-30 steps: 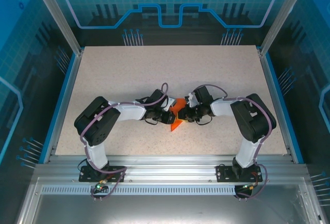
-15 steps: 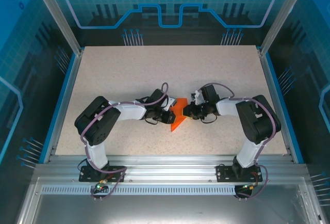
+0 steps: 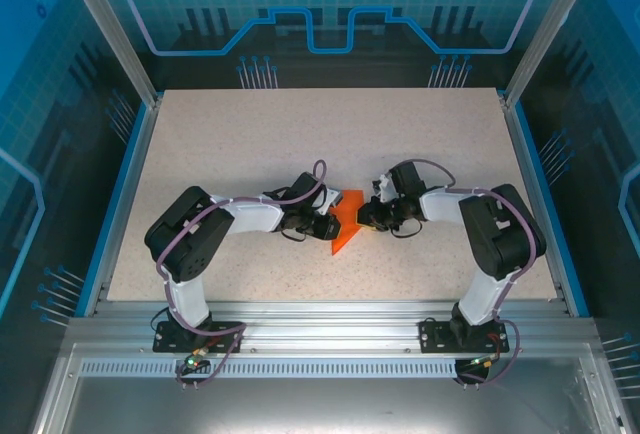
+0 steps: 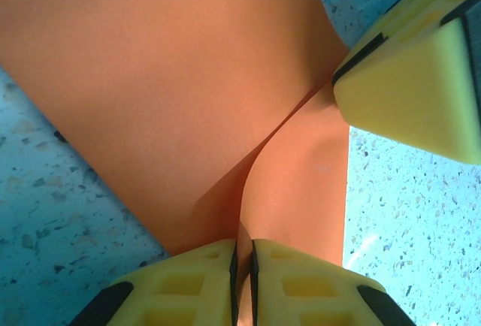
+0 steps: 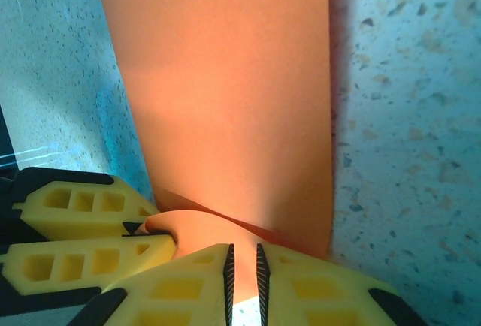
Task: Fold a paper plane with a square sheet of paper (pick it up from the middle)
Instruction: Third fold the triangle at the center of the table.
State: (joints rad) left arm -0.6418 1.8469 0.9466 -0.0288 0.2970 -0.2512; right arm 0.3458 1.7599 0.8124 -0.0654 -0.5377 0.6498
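Right now my left fingers (image 3: pixel 330 226) are pinched almost together on one edge of the orange paper (image 3: pixel 345 230). My right fingers (image 3: pixel 362 216) are slightly apart over the opposite side, the two pairs nearly tip to tip. The paper is a creased, pointed shape with its tip toward my bases, at the middle of the speckled surface (image 3: pixel 300 134), and a curved fold runs between the two grippers.
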